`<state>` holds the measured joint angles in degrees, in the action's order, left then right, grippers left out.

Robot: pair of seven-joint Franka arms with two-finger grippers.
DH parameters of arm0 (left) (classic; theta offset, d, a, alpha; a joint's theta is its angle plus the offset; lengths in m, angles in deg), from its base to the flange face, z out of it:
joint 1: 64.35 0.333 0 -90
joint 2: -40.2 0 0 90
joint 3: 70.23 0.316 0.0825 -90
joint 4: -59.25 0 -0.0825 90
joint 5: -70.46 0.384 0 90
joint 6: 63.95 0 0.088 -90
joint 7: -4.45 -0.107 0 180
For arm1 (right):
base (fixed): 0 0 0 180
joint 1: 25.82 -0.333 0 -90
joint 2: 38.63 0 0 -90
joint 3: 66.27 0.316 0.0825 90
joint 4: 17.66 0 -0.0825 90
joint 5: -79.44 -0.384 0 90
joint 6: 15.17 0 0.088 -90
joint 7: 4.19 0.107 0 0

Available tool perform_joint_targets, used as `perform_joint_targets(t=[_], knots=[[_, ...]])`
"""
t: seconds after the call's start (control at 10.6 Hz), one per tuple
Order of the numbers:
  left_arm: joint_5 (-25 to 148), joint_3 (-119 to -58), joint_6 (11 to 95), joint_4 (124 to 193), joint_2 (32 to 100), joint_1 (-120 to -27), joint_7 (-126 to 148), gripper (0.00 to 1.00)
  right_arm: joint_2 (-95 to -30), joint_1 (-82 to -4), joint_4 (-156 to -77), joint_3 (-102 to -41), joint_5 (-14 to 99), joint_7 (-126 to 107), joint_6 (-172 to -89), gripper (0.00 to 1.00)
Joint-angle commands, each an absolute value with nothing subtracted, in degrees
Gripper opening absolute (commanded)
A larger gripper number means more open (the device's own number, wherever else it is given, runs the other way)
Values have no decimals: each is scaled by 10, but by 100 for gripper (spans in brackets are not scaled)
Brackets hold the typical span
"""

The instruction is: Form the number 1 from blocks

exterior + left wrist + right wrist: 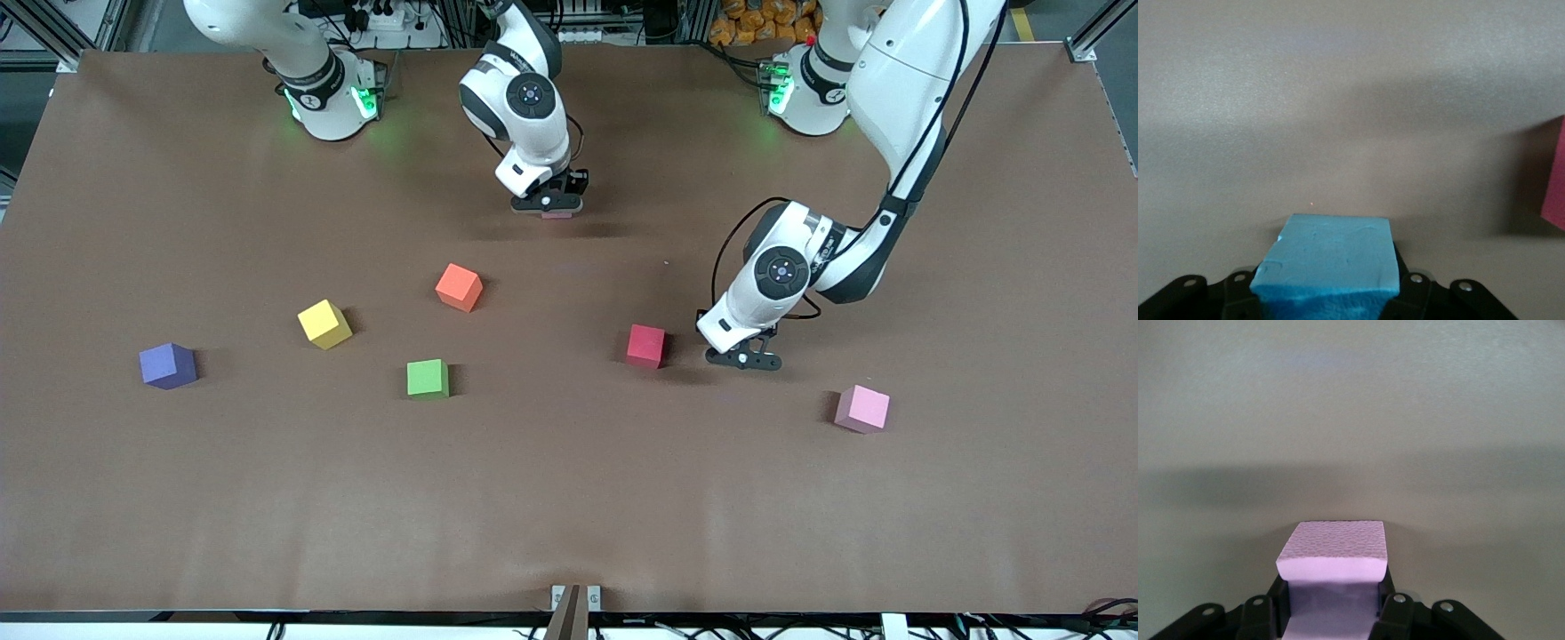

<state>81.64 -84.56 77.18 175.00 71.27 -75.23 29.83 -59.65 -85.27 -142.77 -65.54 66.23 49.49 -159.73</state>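
Observation:
My left gripper (pixel 742 359) (pixel 1328 303) is closing on a light blue block (pixel 1328 257), low over the table beside the red block (pixel 645 346) (pixel 1555 177). In the front view the gripper hides the blue block. My right gripper (pixel 553 206) (pixel 1331 613) is shut on a pale pink block (pixel 557 213) (pixel 1333 553), low over the table's middle, toward the robots' bases. Loose on the table lie an orange block (pixel 459 287), a green block (pixel 428 378) and a second pink block (pixel 861 409), which is nearer the front camera than the left gripper.
A yellow cube (pixel 324 324) and a purple cube (pixel 167 365) lie toward the right arm's end of the brown table (pixel 569 498).

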Motion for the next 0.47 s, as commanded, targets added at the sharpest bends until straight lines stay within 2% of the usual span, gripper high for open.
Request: perform_joint_targets(t=[0.0, 0.19, 0.28, 0.38], knots=[[834, -847, 765, 1749, 694, -751, 337, 0, -589, -846, -1430, -652, 675, 545, -1593, 50], [834, -848, 750, 1749, 664, -751, 360, 0, -589, -846, -1430, -652, 687, 545, -1593, 58], [834, -848, 727, 1749, 647, -752, 368, 0, -589, -846, -1429, -652, 701, 545, -1593, 75], [833, -854, 708, 1749, 632, -752, 376, 0, -588, -845, -1428, -652, 711, 545, -1593, 100]])
